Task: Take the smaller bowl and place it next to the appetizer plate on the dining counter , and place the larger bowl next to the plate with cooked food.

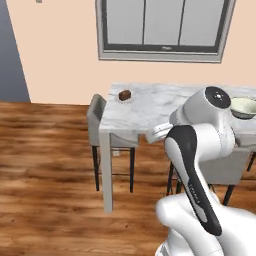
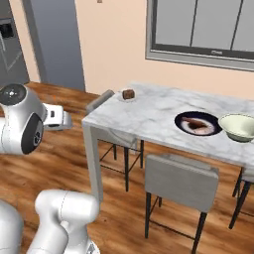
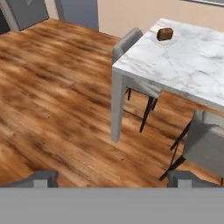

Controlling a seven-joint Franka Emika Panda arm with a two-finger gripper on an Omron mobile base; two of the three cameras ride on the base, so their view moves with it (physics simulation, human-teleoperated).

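Wood floor [image 3: 52, 100] lies open beside the dining counter [image 3: 192, 70] corner; tool [image 3: 111, 177] released.

The dining surface [image 2: 158, 116] is a white, grey-veined marble top on thin grey legs, standing on a wood-plank floor [image 3: 57, 100]. Near its far corner sits the appetizer plate [image 2: 128, 96] with a brown block. Well apart, the dark plate with cooked food [image 2: 197, 124] lies just beside the larger bowl [image 2: 239, 127].

The white robot arm [image 1: 200, 150] hides much of the white grey-veined marble dining counter [image 1: 150, 107] in the left base view, where the wide cream-white larger bowl [image 1: 245, 107] is cut by the right edge.
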